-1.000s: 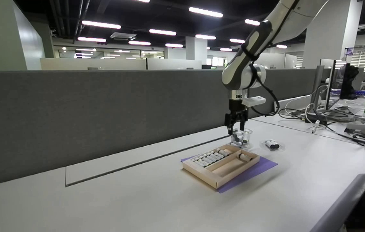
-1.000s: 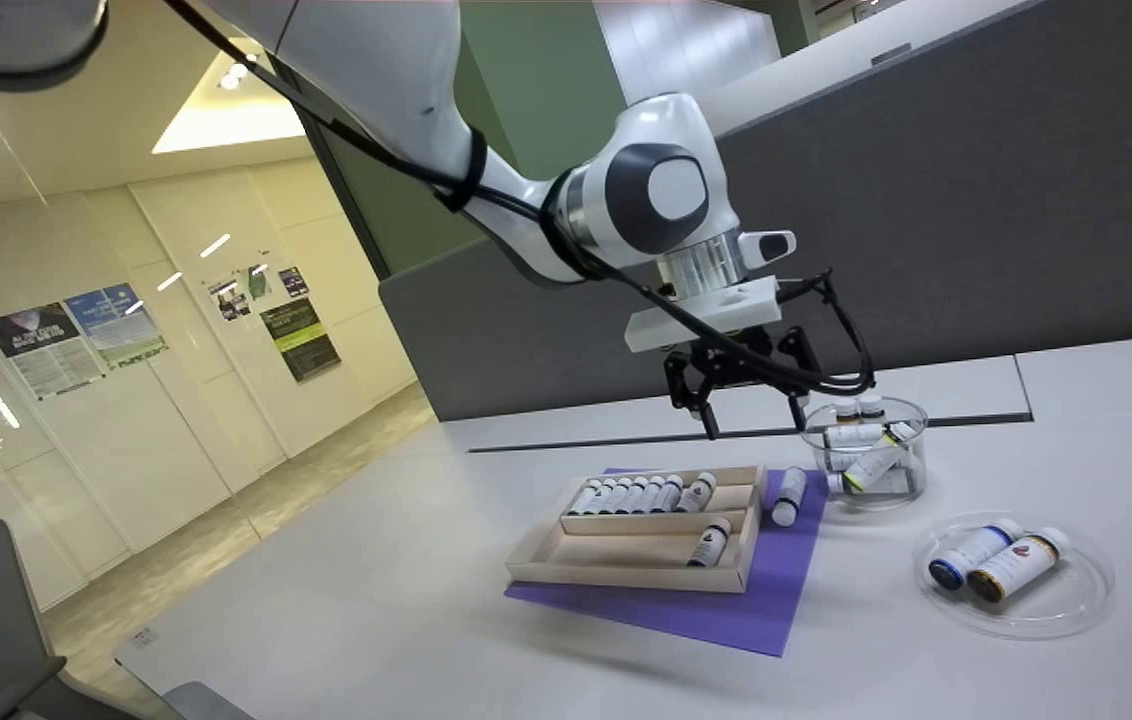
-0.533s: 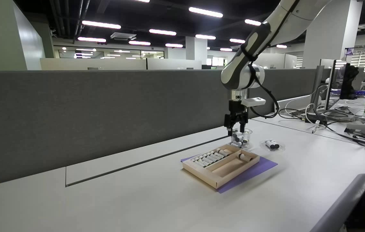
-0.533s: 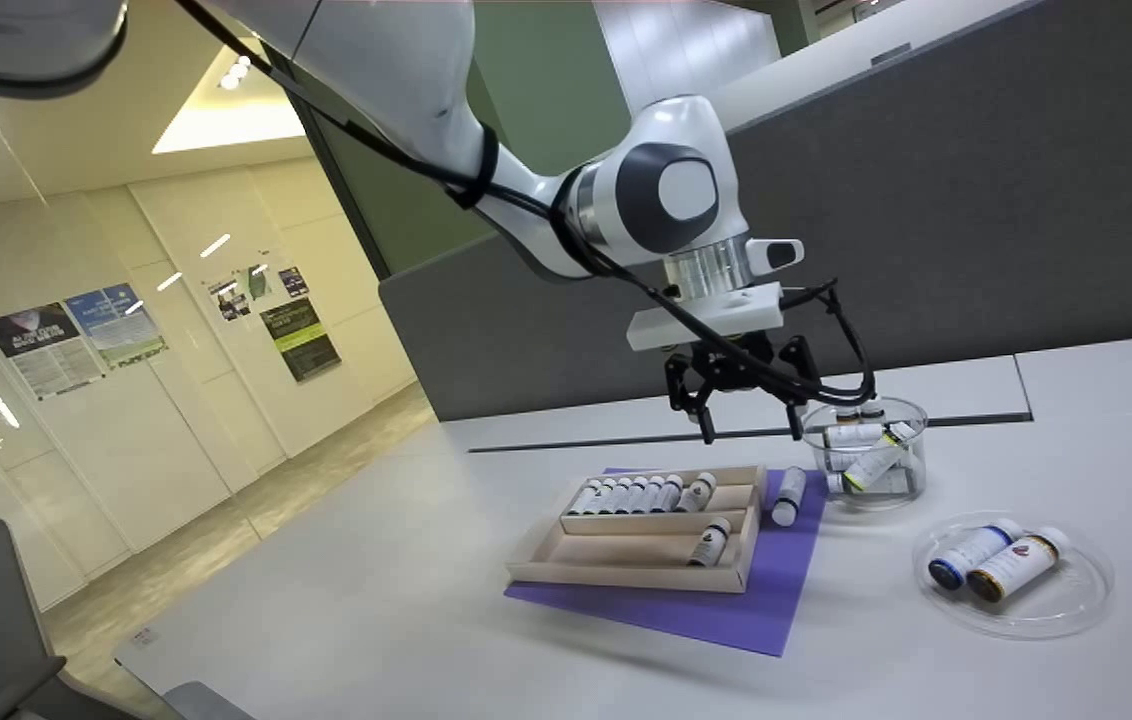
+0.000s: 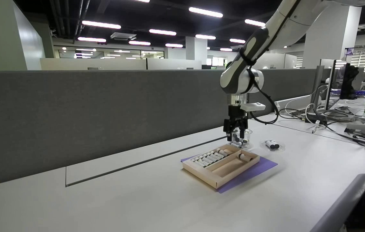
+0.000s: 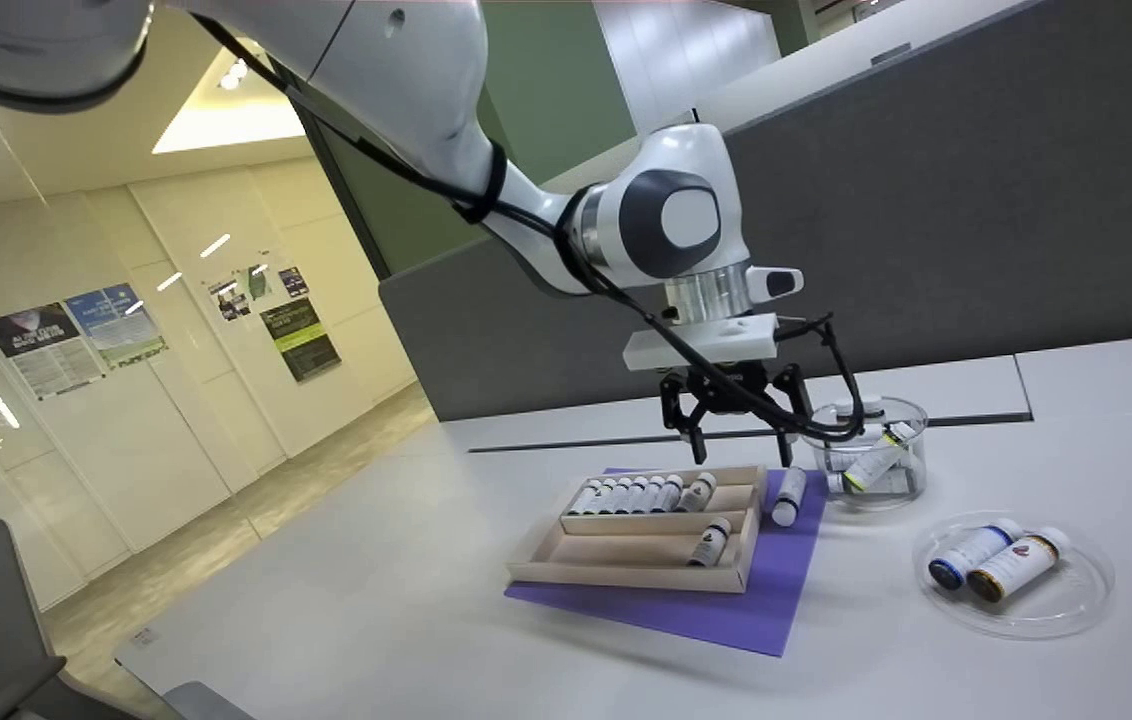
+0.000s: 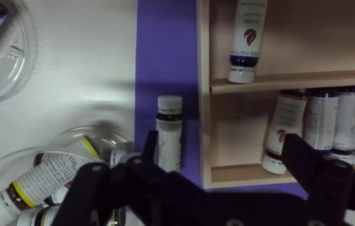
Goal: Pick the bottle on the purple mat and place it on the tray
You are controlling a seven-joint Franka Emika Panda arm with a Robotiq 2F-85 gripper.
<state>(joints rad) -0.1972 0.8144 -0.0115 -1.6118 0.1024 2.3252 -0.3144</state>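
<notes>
A small white-labelled bottle with a white cap [image 6: 788, 495] lies on the purple mat [image 6: 786, 570], just outside the tray's end wall. In the wrist view the bottle [image 7: 169, 135] lies left of the tray rim [image 7: 204, 125], its lower end hidden behind the left finger. The wooden tray [image 6: 626, 575] rests on the mat with several bottles in its back compartment and one in the front compartment. My gripper [image 6: 743, 458] is open and empty above the tray's back corner. In the wrist view the open fingers [image 7: 221, 136] straddle the tray's end wall, the left one overlapping the bottle.
A clear beaker [image 6: 911, 480] with several bottles stands right beside the mat and gripper. A clear dish [image 6: 1086, 600] with two bottles lies farther right. A grey partition [image 5: 105, 112] runs behind the table. The arm's cable loop hangs in front of the beaker.
My gripper has moved down toward the table and shifted slightly, with its fingers staying open. The bottle, mat and tray have not moved.
</notes>
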